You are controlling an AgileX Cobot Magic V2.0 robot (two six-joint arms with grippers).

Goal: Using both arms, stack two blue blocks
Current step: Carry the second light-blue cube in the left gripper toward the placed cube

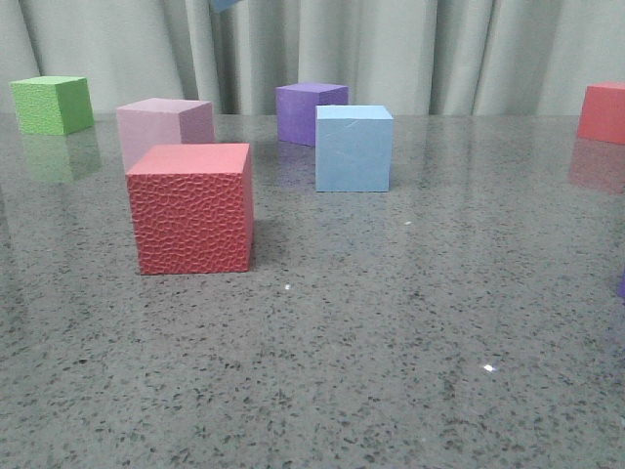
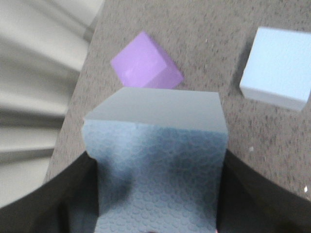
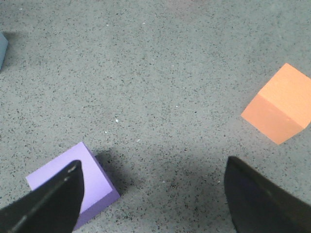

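Note:
My left gripper [image 2: 155, 194] is shut on a blue block [image 2: 158, 145] with a pebbled side face and holds it high above the table. A corner of that block [image 1: 227, 4] shows at the top edge of the front view. The other blue block [image 1: 354, 148] stands on the table at mid-back; it also shows in the left wrist view [image 2: 277, 68], beyond the held block and to one side. My right gripper [image 3: 153, 170] is open and empty above bare table. Neither gripper itself shows in the front view.
A red pebbled cube [image 1: 191, 207] stands front left, a pale pink cube [image 1: 164, 127] behind it. A green cube [image 1: 52, 105] is far left, a purple cube [image 1: 311, 111] at the back, a red cube [image 1: 603, 112] far right. Another purple cube [image 3: 92, 187] and an orange cube [image 3: 279, 104] lie near my right gripper.

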